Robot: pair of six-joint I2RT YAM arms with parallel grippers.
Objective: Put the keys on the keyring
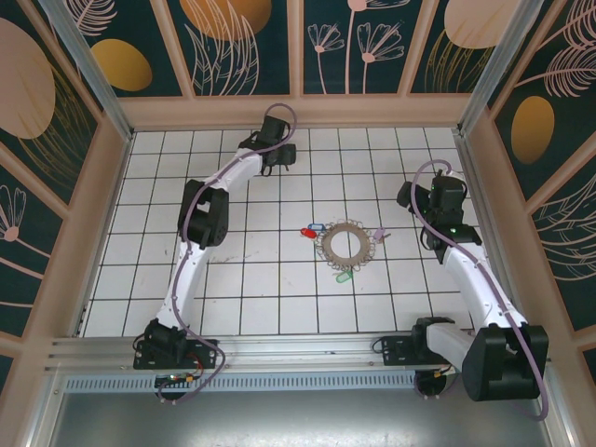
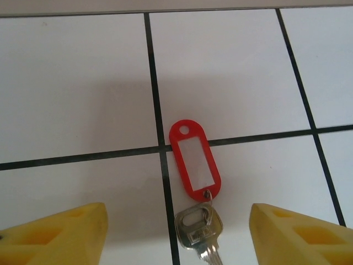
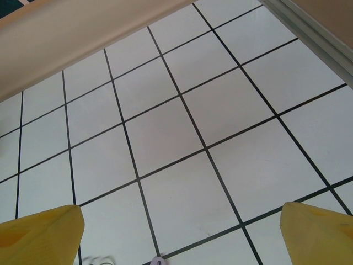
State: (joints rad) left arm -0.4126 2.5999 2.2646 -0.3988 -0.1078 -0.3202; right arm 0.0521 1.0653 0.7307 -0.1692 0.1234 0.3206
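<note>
- We see the left arm [image 1: 200, 219] stretched far forward from its base, elbow bent, forearm angling right.
- We mark the left gripper [image 2: 177, 212] as pointing steeply down, jaws apart, yellow fingers [image 2: 60, 232] at both lower corners of its wrist view, gripping nothing.
- We see the right arm [image 1: 475, 279] swung out to the right from its base, forearm reaching forward and slightly left, with the wrist raised.
- We mark the right gripper [image 3: 182, 215] as spread wide, empty and tilted forward.

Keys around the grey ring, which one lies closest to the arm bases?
The green-tagged key, on the near side of the flat grey metal ring. The red-tagged key and blue-tagged key lie at its left, the purple-tagged key at its right.
</note>
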